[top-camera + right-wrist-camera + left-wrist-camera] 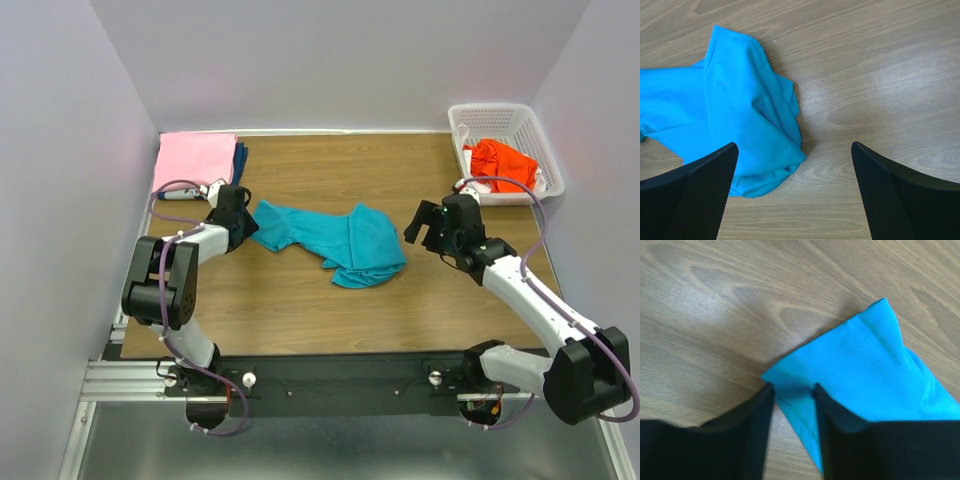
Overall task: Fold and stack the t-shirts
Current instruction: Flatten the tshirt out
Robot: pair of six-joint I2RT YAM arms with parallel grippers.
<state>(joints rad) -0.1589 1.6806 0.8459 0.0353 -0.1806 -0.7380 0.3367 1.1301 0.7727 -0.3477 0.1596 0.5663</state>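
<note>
1. Teal t-shirt (335,238) lies crumpled mid-desk (400,170), unfolded.
2. Left gripper (792,390): jaws part-spread astride its left corner, gap showing, no pinch visible.
3. Right gripper (794,150): jaws spread wide, empty, over its right end.
4. Pink t-shirt (195,160) sits folded on dark blue t-shirt (241,158), far-left corner. Looks done.
5. Orange-red t-shirt (505,160) in white basket (500,108), not folded. Roughly halfway.
</note>
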